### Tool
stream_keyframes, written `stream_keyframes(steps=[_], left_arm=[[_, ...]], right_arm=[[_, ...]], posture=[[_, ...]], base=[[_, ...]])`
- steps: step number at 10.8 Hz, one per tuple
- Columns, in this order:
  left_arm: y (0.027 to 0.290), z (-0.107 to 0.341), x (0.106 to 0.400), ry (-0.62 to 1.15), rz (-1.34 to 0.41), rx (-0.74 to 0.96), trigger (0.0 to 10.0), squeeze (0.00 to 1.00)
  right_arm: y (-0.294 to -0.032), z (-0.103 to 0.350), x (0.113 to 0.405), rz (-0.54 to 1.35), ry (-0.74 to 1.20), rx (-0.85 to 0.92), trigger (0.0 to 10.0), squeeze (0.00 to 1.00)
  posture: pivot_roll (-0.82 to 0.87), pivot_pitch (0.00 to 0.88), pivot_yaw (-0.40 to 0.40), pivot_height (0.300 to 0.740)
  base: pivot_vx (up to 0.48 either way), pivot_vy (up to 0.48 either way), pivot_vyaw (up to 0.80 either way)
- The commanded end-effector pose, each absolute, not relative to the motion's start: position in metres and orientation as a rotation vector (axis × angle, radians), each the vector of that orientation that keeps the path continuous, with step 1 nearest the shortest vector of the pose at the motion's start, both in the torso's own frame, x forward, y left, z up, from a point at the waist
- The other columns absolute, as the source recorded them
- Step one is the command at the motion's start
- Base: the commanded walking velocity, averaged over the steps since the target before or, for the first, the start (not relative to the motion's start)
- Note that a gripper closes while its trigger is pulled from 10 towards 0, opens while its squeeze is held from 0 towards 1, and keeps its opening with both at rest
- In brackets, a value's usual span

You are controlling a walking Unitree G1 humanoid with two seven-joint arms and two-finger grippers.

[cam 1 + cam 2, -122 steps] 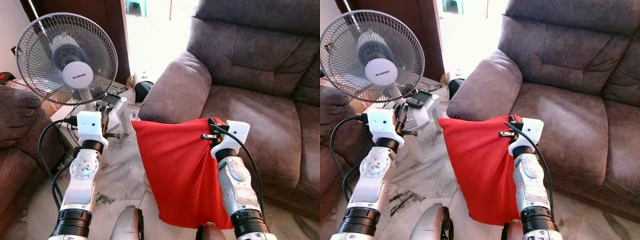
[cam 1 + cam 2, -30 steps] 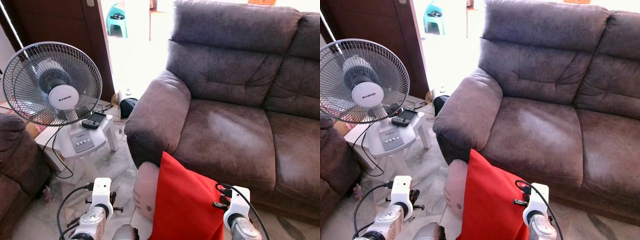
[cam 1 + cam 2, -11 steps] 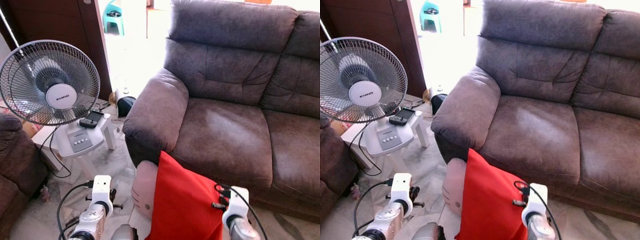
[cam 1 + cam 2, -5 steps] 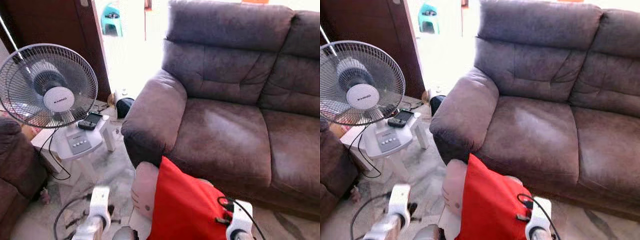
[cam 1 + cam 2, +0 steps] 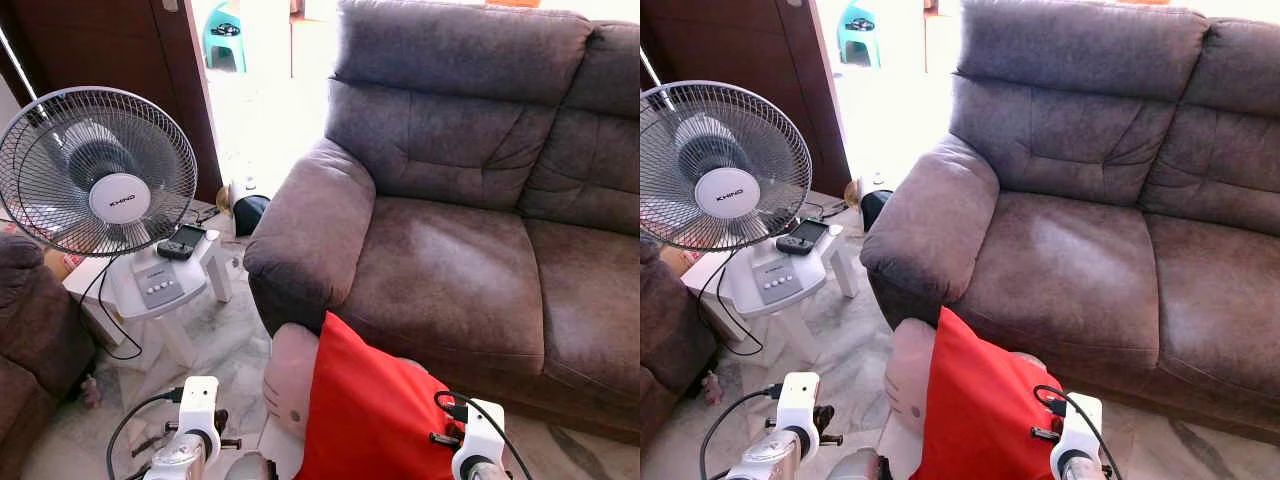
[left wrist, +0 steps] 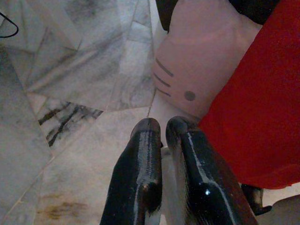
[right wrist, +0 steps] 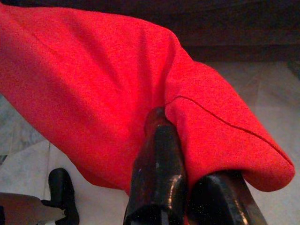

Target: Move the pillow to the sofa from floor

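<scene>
Pinching a fold of the red pillow (image 7: 93, 84), your right gripper (image 7: 187, 154) is clamping the fabric between its two black fingers (image 7: 159, 154), with the cloth bunching over them. That pillow (image 5: 370, 410) is hanging low in front of you, just short of the brown sofa (image 5: 450, 250), its upper corner rising near the seat cushion's front edge while its body is staying off the seat. Your left gripper (image 6: 164, 129) is sitting idle with its fingers pressed together, pointing down at the marble floor (image 6: 70, 70) just beside the pillow's red edge. Right behind the red pillow, a pale pink cushion (image 5: 290, 375) with a dot eye and whisker lines is leaning against the sofa's base, below the armrest (image 5: 305, 230). Further to your left, a white table fan (image 5: 100, 170) is standing on a small white side table (image 5: 150, 295), with a dark phone-like device (image 5: 180, 243) lying on that table beside the fan's base. A second brown seat (image 5: 30, 330) is sitting at your far left.
</scene>
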State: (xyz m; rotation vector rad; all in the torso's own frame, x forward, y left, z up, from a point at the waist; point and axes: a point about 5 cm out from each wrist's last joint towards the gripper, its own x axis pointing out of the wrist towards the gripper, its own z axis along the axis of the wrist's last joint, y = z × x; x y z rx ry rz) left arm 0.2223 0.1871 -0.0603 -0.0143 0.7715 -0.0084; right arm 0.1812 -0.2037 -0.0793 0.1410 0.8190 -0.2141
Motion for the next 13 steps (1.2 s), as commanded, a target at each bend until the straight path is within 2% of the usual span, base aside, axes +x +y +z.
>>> stream_keyframes(steps=[1,5,6,8,9,13], left_arm=[[0.189,-0.060,0.223,0.784,-0.013,0.002,10.0,0.00],[0.189,-0.060,0.223,0.784,-0.013,0.002,10.0,0.00],[0.181,-0.075,0.202,0.907,0.007,0.011,10.0,0.00],[0.178,-0.079,0.197,0.936,0.014,0.016,10.0,0.00],[0.185,-0.079,0.195,0.936,0.020,0.018,10.0,0.00],[0.188,-0.078,0.196,0.935,0.030,0.021,10.0,0.00]], right_arm=[[-0.205,-0.080,0.179,-0.219,0.828,0.138,10.0,0.00],[-0.205,-0.080,0.179,-0.219,0.828,0.138,10.0,0.00],[-0.198,-0.087,0.173,-0.213,0.931,0.099,10.0,0.00],[-0.197,-0.087,0.176,-0.209,0.965,0.083,10.0,0.00],[-0.203,-0.092,0.160,-0.215,0.986,0.082,10.0,0.00],[-0.209,-0.096,0.147,-0.219,1.014,0.084,10.0,0.00]], posture=[[0.09,0.047,-0.021,0.693],[0.09,0.047,-0.021,0.693],[0.09,0.049,-0.026,0.693],[0.09,0.049,-0.026,0.693],[0.09,0.048,-0.026,0.693],[0.09,0.049,-0.027,0.693]], base=[[0.000,0.000,0.00],[0.000,0.000,0.00],[0.000,0.000,0.00],[0.000,0.000,0.00],[0.000,0.000,0.00],[0.000,0.000,0.00]])
